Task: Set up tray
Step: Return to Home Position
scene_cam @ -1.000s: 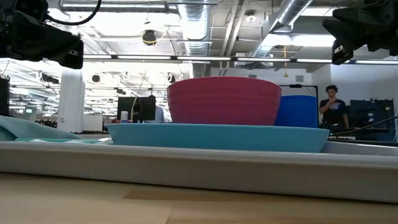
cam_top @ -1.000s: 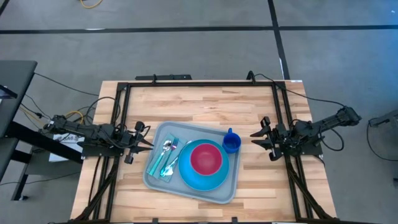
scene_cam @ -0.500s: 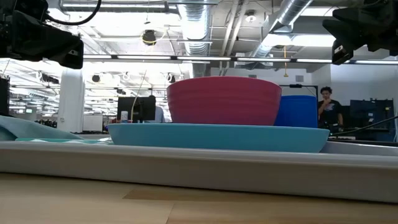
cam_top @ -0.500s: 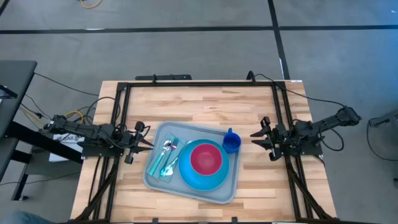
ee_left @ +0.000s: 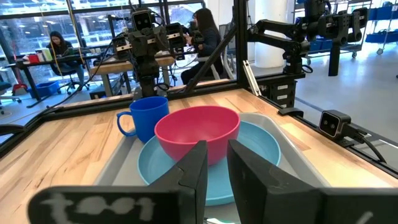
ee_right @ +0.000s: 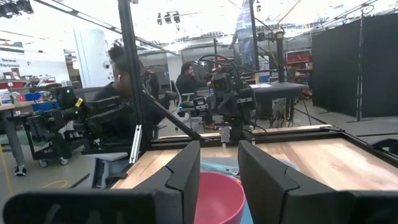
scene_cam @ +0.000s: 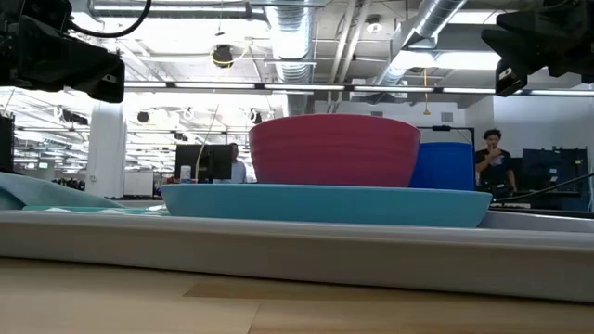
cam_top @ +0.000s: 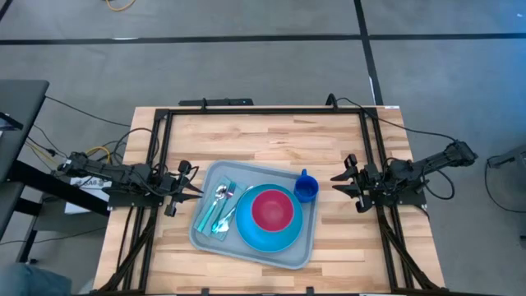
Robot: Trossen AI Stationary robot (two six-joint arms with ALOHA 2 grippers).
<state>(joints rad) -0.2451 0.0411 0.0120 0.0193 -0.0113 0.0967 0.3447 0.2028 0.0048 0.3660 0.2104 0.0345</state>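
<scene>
wood-topped table (cam_top: 263,136) is filling the middle of the high view, with a black frame running along its edges. the two dark arms are reaching in low from opposite sides. the left gripper (cam_top: 195,190) is hovering just beside the tray's left rim, and in the left wrist view (ee_left: 216,146) its fingers are standing only a narrow gap apart, gripping nothing. the right gripper (cam_top: 334,182) is waiting a little apart from the tray's right side, pointing toward the mug. in the right wrist view (ee_right: 217,149) its fingers are showing a slightly wider gap, also gripping nothing. the tray (cam_top: 256,170) is lying flat on the table between the two grippers, sitting a little askew to the table's edges. the round blue plate (cam_top: 250,238) is resting on the right part of the tray, and the pink bowl (cam_top: 272,209) is sitting upright on it. the teal napkin (cam_top: 204,216) is lying on the tray's left part, just beside the plate. the blue mug (cam_top: 306,189) is standing upright in the tray's far right corner, close against the plate's edge. cutlery (cam_top: 220,197) is lying on the napkin, the pieces side by side; which piece is which is too small to tell. a person (scene_cam: 489,158) is standing in the room far behind the table.
</scene>
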